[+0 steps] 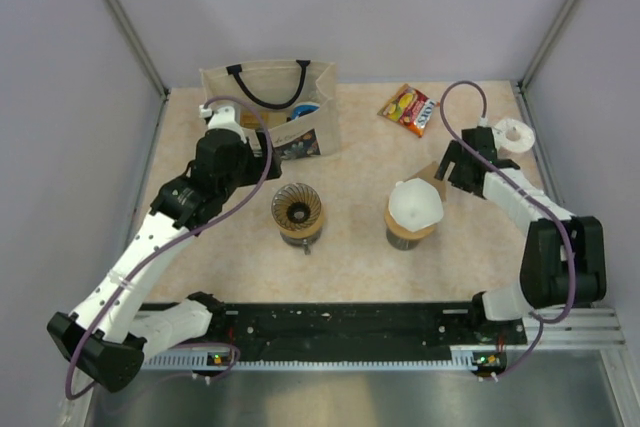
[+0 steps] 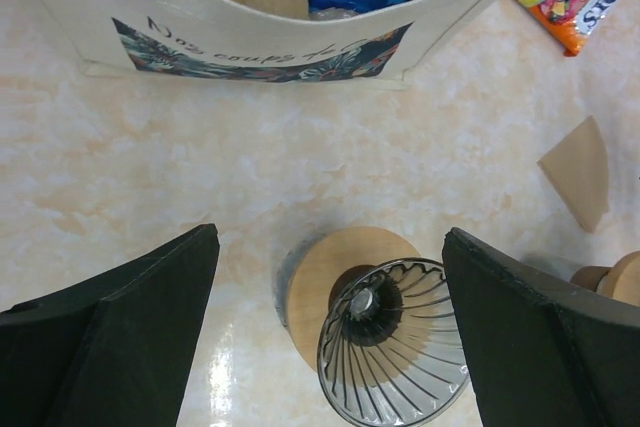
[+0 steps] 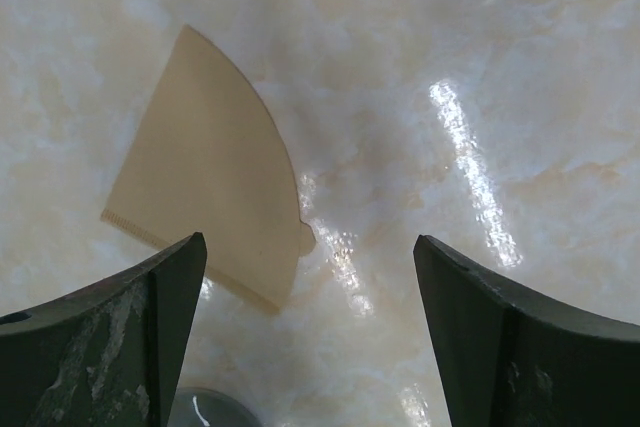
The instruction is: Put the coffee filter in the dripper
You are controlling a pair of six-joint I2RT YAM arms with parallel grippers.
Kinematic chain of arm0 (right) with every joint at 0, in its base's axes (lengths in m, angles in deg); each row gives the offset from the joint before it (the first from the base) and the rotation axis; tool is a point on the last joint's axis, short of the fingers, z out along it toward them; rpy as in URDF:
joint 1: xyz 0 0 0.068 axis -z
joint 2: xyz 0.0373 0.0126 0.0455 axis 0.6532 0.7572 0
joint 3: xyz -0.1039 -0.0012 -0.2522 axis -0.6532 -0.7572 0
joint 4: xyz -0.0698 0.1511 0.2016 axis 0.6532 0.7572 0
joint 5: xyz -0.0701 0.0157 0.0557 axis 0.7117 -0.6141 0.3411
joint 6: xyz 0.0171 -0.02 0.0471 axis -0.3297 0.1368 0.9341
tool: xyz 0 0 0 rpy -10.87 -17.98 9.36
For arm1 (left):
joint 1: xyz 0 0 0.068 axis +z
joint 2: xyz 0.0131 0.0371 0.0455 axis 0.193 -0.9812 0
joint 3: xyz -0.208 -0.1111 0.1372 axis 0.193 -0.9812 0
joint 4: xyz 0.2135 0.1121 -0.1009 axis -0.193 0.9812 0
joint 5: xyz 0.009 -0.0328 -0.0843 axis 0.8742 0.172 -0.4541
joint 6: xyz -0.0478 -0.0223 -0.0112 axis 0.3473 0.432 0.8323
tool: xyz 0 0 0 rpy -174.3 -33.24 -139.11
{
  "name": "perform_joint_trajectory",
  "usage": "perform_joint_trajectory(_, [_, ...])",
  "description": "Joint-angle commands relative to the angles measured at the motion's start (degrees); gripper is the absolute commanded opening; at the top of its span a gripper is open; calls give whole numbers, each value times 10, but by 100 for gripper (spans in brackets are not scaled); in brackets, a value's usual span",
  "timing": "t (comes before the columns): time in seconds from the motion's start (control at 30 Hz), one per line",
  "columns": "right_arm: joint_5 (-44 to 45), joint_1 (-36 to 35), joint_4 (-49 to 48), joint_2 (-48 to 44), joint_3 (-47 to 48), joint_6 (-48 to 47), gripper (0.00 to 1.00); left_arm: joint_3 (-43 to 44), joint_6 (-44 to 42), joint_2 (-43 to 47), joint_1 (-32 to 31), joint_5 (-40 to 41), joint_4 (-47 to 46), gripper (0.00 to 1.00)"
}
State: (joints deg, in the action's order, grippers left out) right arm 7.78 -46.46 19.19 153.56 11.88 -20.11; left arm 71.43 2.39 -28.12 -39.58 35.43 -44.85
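When we look down from above, we see the dripper (image 1: 297,209), a dark ribbed cone in a flat tan ring, standing on a glass base left of the middle. To its right stands a white cone (image 1: 413,205) on a wooden ring of its own. The coffee filter (image 1: 430,175), a tan paper wedge, lies on the desk just behind that white cone, well apart from the dripper. The right arm (image 1: 520,197) reaches over the filter, and the left arm (image 1: 150,247) reaches toward a cloth bag (image 1: 270,97) at the back. A snack packet (image 1: 408,109) lies right of the bag, and a white ring-shaped thing (image 1: 515,134) sits near the right edge.

From the left wrist, we find the left jaws spread wide and released, with nothing between them. The dripper shows low between the two fingers (image 2: 130,327), its tan ring on a glass base. The bag runs along the top, the snack packet sits in the top right corner and the filter lies at the right.

From the right wrist, we see the right jaws apart over the desk and grasping nothing. The filter lies flat, its lower edge passing behind the left finger (image 3: 120,337). That finger does not touch the paper.
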Motion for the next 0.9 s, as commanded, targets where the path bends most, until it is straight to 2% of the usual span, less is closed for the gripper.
perform_joint_trajectory(0.0, [-78, 25, -59, 61, 1, 12, 82, -14, -4, 10, 0, 33, -33, 99])
perform_joint_trajectory(0.13, [-107, 24, -80, 104, 5, 9, 76, -18, -4, 5, 0, 36, -26, 99])
perform_joint_trajectory(0.23, [-116, 26, -82, 124, 12, 9, 68, -21, -4, 4, 1, 37, -24, 99])
perform_joint_trajectory(0.37, [-103, 23, -70, 145, 19, 10, 61, -23, -4, 4, 1, 37, -23, 99])
perform_joint_trajectory(0.87, [-3, -34, -4, 203, 73, 24, 50, -28, -7, 8, 1, 57, -12, 99])
